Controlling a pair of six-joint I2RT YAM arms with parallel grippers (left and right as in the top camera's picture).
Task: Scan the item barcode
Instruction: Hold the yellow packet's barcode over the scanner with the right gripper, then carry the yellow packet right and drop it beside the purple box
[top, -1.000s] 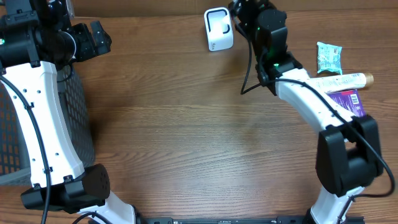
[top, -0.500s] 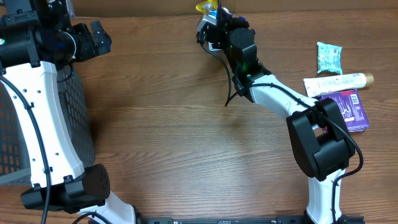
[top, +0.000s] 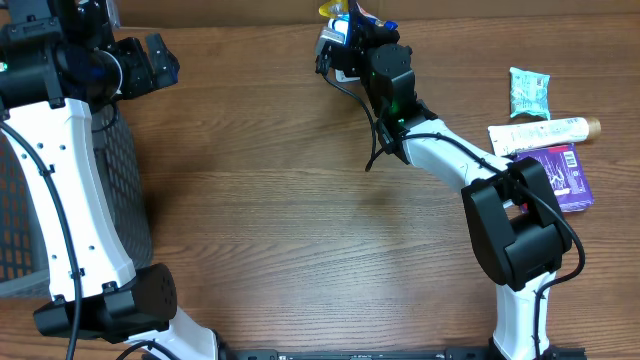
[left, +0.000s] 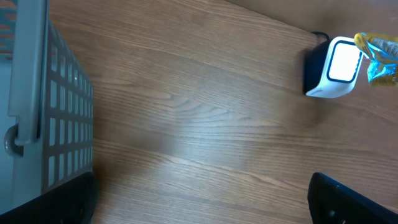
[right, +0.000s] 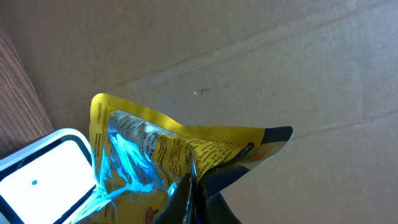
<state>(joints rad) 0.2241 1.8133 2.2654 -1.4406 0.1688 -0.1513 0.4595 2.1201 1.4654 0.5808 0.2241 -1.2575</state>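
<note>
One scanner (left: 334, 67), one yellow packet (right: 158, 152)

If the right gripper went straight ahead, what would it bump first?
Probably the brown cardboard wall behind the yellow packet that the right gripper holds; the scanner sits off to one side, though depth is hard to judge.

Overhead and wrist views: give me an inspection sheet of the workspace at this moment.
Surface: wooden table, no spills seen.
Job's things: yellow packet held in front of the white scanner, blue light on it.
Clutter: teal sachet, white tube, purple box, all at the right.
Grippers: left gripper open, empty; right gripper shut on the yellow packet.
Cables: black cable hanging off the right arm.
Surroundings: grey basket at left; cardboard behind.
</note>
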